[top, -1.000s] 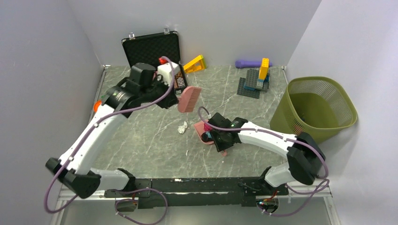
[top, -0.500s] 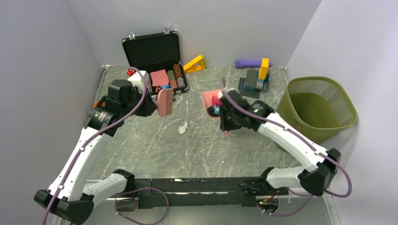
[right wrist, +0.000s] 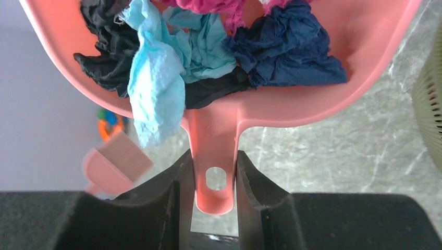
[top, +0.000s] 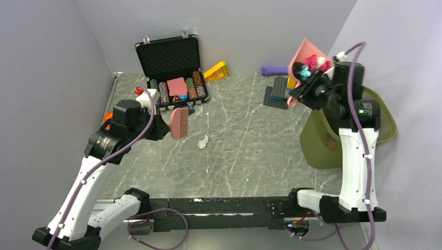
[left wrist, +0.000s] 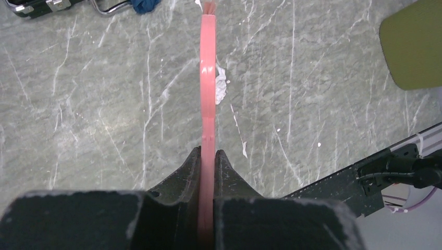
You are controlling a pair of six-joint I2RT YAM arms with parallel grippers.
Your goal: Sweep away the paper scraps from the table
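Left gripper (left wrist: 208,159) is clamped tight on the flat handle of a pink brush (left wrist: 207,73), held edge-on above the table (top: 250,156). One white scrap (top: 203,141) lies on the marble near the brush, all by itself. Further out, the right gripper (right wrist: 215,172) pinches the handle of a pink dustpan (right wrist: 292,107), lifted high beside the green bin (top: 318,138), with the paper scraps (right wrist: 156,78) piled inside: black, teal, navy, magenta. A poker case (top: 169,57) sits open against the back wall.
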